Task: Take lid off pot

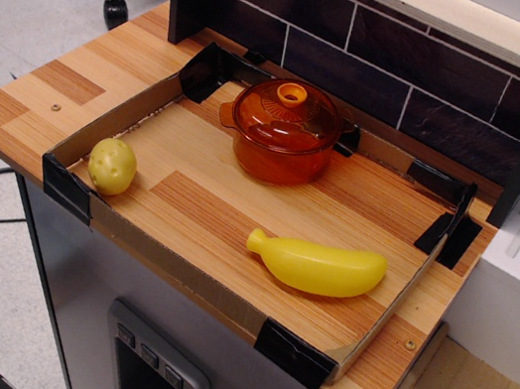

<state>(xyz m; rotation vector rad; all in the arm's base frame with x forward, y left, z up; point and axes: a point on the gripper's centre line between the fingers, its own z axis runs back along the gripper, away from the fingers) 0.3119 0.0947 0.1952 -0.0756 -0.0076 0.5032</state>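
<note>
No pincer or arm anywhere in view, so whether its jaws are apart or together can't be told; the approach hasn't shown up yet as far as this cam sees. Task looks unstarted: the lid (288, 111) sits square on the pot (279, 148), domed amber plastic w/ its small lighter-orange ring knob (292, 92) upright at centre, rim flush all round, no tilt or gap visible. Pot stands at the back of the cardboard tray (222, 294), near the dark tiled wall (384, 60), side handles poking out left & right. Everything is left to do: get over the knob, close on it, lift straight up, set the lid down somewhere off the pot. Free tray floor lies in front of the pot and to its left. Other items are well apart from the pot: a potato (112, 165) in the tray's front-left corner, a yellow banana (318, 266) toward the front right. Neither blocks a top-down reach to the knob, judging from this angle.
</note>
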